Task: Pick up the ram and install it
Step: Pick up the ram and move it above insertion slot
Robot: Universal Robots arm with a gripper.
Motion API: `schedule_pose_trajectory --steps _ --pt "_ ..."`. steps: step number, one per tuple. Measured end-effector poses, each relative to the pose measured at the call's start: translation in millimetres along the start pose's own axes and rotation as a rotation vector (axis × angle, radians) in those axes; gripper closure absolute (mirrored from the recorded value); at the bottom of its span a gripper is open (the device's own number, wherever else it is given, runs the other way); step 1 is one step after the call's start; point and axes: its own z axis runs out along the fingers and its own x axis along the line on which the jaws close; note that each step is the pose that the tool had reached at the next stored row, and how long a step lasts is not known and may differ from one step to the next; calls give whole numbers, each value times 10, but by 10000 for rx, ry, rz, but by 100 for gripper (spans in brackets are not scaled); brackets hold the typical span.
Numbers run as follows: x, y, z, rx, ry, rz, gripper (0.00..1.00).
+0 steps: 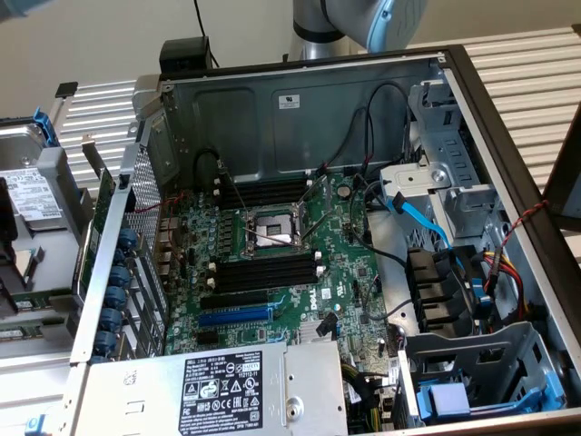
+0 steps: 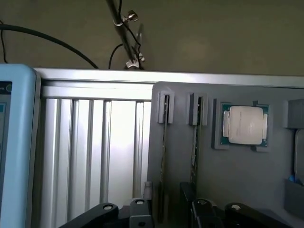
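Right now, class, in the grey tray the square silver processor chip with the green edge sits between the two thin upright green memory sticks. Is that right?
No. In the grey tray the square silver processor chip with the green edge sits beside the two thin upright green memory sticks, not between them; the sticks stand next to each other. The wrist view shows it.

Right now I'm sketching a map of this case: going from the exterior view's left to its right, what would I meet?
Hard drive → blue clips → CPU socket → blue cable → red and yellow wires.
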Motion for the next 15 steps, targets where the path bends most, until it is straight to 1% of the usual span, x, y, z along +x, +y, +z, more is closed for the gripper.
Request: schedule_pose_trajectory --steps 10,15 --pt "30 -7 181 1 -10 -5 64" --pt "30 -10 271 1 -59 -40 64"
